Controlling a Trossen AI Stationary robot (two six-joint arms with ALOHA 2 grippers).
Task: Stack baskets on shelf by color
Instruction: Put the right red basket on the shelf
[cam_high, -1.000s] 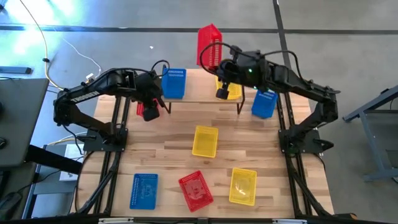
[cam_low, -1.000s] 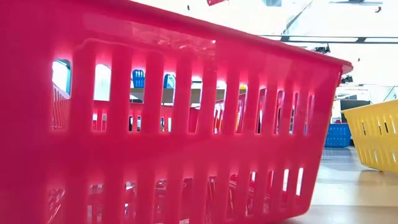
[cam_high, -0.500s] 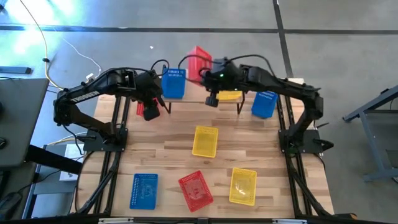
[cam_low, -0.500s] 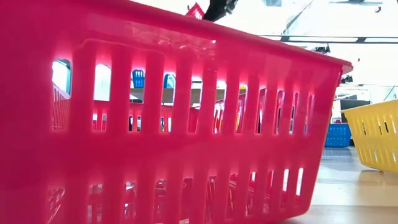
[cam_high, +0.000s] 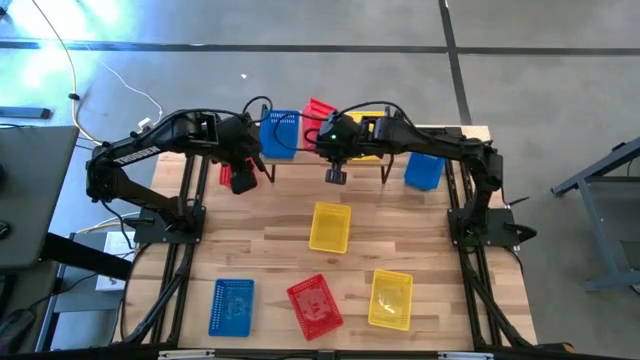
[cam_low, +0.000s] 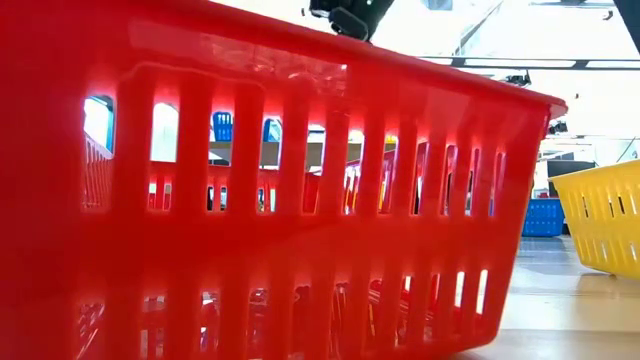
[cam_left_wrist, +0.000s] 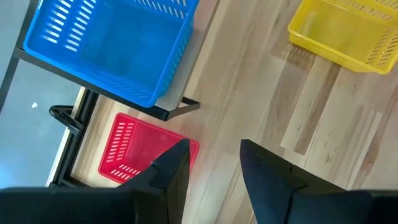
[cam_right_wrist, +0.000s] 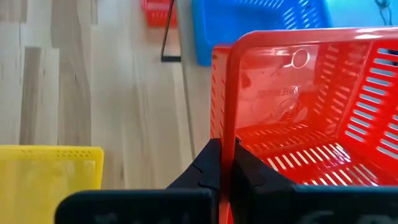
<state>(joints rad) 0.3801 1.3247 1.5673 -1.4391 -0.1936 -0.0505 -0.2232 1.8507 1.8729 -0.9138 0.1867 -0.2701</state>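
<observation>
My right gripper (cam_high: 327, 125) is shut on a red basket (cam_high: 316, 109) above the middle of the shelf (cam_high: 300, 160), between the blue basket (cam_high: 280, 134) and the yellow basket (cam_high: 368, 152) that sit on the board. My left gripper (cam_left_wrist: 211, 163) is open and holds nothing. It hovers at the shelf's left end, above another red basket (cam_left_wrist: 140, 151) lying on the tabletop by the shelf leg. The low view is filled by a red basket (cam_low: 300, 200) on the table's near part. My right gripper pinches the red basket's side wall at its rim (cam_right_wrist: 227, 134), one finger inside the basket and one outside. The basket is lifted clear and stands out ahead of the fingers, its open side toward the wrist camera.
A blue basket (cam_high: 425, 168) lies on the table right of the shelf. A yellow basket (cam_high: 330, 227) lies mid-table. Along the near edge lie a blue basket (cam_high: 231, 305), a red basket (cam_high: 315, 303) and a yellow basket (cam_high: 391, 298).
My right gripper has carried the red basket down and toward the table's left, from high above the far edge to just over the middle of the shelf. The basket has stayed in the hold throughout.
</observation>
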